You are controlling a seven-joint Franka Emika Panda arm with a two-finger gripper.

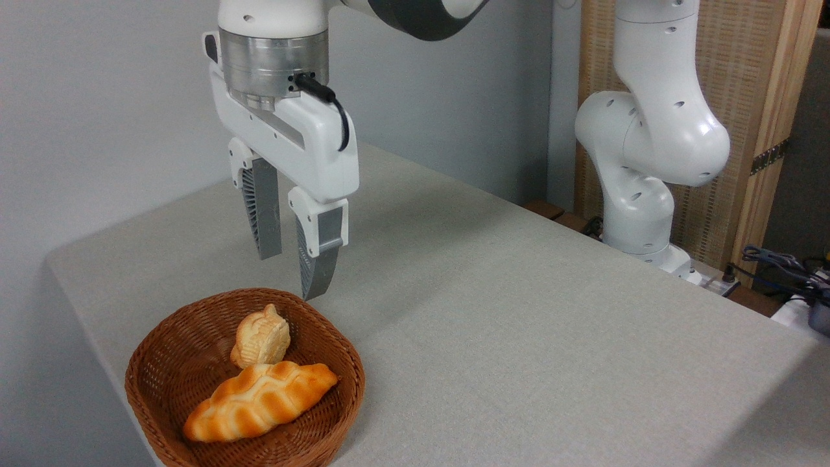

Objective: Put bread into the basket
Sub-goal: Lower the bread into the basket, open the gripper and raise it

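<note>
Bread lies in the basket, long axis lower-left to upper-right, tip upper-right. Fingers wide apart, empty, above the basket's rim.

Even, soft, bright light; no hard shadows. A faint diffuse shadow lies on the worktop behind and right of the gripper. Bread shows a glossy sheen along its ridges; the arm carries soft highlights on its rounded shell. Inside wall of the basket is darker than its rim. Focus sharp throughout; slight grain on the grey wall. No visible edge distortion.
</note>
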